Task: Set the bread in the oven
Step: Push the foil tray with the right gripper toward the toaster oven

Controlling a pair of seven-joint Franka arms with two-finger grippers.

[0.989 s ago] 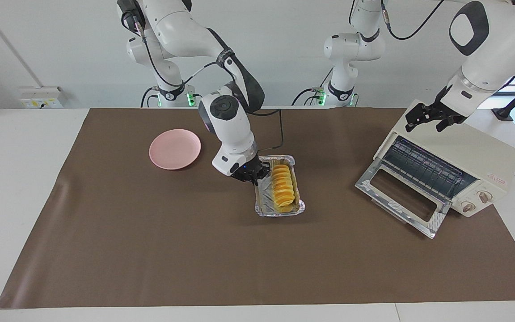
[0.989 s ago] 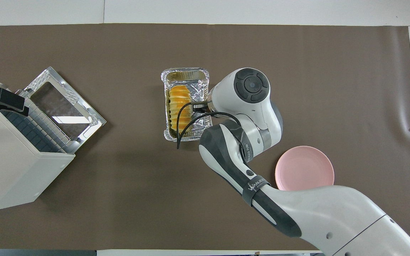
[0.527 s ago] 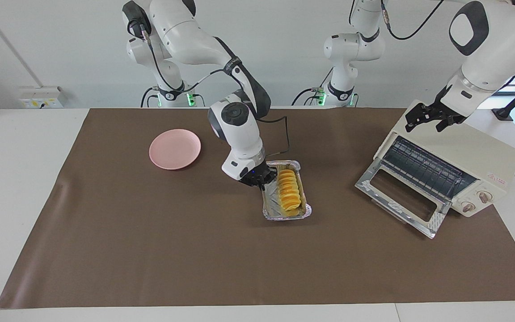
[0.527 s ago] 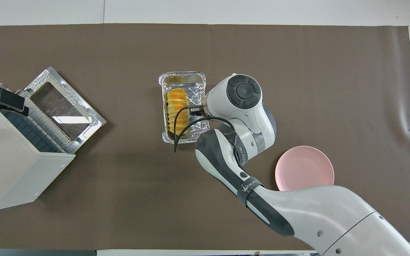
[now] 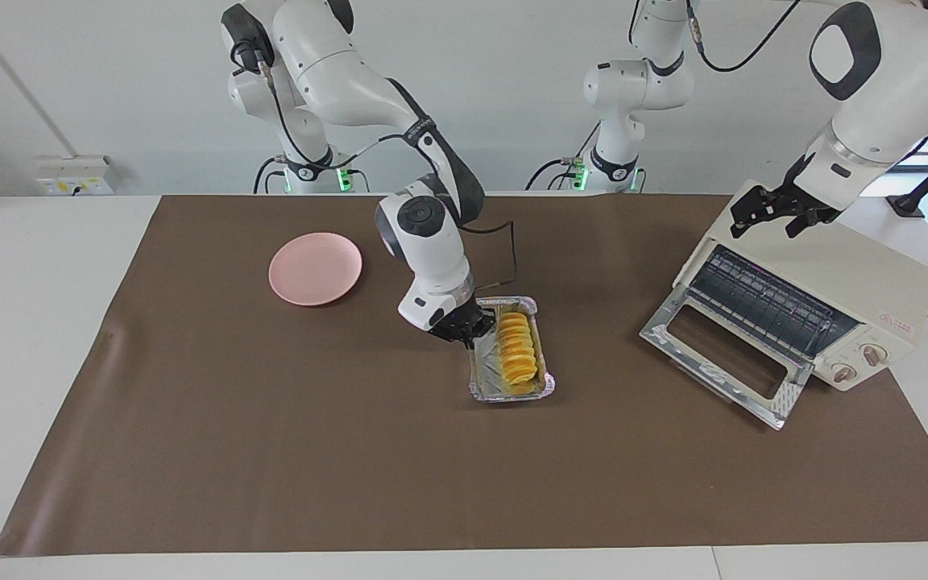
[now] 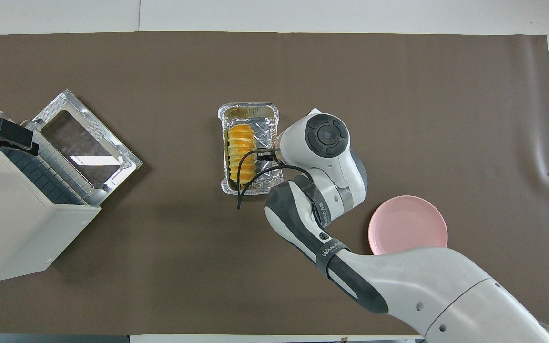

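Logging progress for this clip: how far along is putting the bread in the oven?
Done: the oven door is down. In hand: the right gripper is shut on the rim of the foil tray that holds the bread. Left: moving the bread into the oven. The left gripper waits open over the oven.

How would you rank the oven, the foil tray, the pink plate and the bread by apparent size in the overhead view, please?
1. oven, clearly largest.
2. pink plate and foil tray: similar footprints, and the arm covers part of each, so unranked.
3. bread, smallest, lying in the tray.
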